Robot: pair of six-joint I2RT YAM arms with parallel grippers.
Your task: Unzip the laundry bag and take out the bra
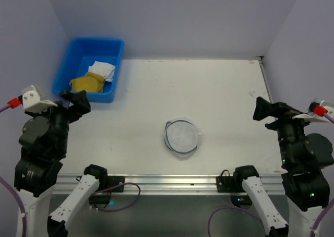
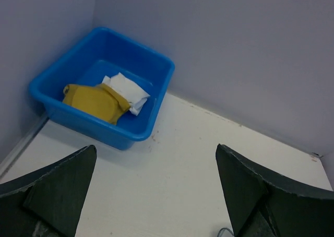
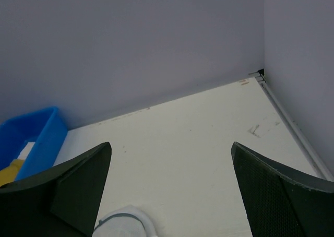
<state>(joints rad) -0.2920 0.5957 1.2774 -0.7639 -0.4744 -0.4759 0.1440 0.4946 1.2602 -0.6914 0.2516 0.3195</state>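
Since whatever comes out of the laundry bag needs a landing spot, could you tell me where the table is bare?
Bare table runs from the laundry bag to the rear wall and the right edge. The far-left corner is crowded by the blue tub.

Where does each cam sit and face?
Top external: above and behind, looking down at the table; left arm and right arm show.
Left wrist: on left arm, facing the blue tub; left tool shows, open.
Right wrist: on right arm, facing the far wall; right tool shows, open.
Shared: blue tub in all three; laundry bag in top and right wrist.
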